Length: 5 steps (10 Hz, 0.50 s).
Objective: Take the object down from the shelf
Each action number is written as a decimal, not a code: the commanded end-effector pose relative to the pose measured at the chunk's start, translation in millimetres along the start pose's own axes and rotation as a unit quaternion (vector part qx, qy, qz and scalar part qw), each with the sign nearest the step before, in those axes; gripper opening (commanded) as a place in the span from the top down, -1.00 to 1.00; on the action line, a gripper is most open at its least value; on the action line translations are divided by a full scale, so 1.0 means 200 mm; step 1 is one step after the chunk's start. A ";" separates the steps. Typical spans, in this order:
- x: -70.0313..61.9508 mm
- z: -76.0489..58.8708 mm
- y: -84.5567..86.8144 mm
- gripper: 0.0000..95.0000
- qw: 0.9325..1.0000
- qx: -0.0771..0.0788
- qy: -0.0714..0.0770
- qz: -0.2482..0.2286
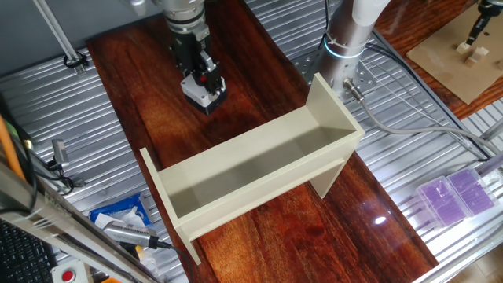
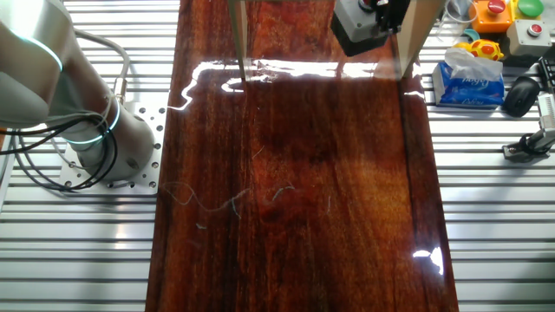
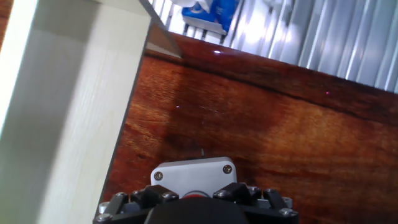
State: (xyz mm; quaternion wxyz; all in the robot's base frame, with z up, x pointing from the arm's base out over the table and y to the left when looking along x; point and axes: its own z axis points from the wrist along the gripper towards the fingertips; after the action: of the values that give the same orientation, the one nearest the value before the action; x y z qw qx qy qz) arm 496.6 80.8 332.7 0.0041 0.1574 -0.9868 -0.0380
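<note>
My gripper (image 1: pixel 203 72) is shut on the object (image 1: pixel 206 88), a small grey box with a black base and a red button. It holds the box off the shelf (image 1: pixel 259 165), over the dark wooden table (image 1: pixel 259 47) behind the shelf. The cream trough of the shelf holds nothing. In the hand view the box's grey face (image 3: pixel 194 174) sits between my fingers (image 3: pixel 134 198), with the shelf's wall (image 3: pixel 68 106) to the left. In the other fixed view the box (image 2: pixel 357 28) hangs at the top edge between the shelf's end panels (image 2: pixel 238 39).
The arm's base (image 1: pixel 346 35) and its cables (image 1: pixel 409 126) stand at the table's side. A blue tissue pack (image 2: pixel 468 80), a pale box with coloured buttons (image 2: pixel 507 13) and a black mouse (image 2: pixel 520 94) lie beyond the shelf. Purple cases (image 1: pixel 456 192) sit on the slatted bench.
</note>
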 end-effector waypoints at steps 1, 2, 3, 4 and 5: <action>0.02 0.01 -0.03 1.00 0.999 0.004 0.002 0.040; 0.06 0.08 -0.14 1.00 1.000 0.007 -0.006 0.020; 0.08 0.14 -0.23 1.00 1.000 0.006 -0.011 0.006; 0.09 0.19 -0.29 1.00 1.000 0.007 -0.014 -0.002; 0.09 0.26 -0.37 1.00 1.000 0.008 -0.018 -0.016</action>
State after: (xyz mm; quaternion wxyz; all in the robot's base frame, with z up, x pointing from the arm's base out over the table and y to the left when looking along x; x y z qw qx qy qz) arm 499.8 29.6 293.4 -0.0007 0.1253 -0.9917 -0.0301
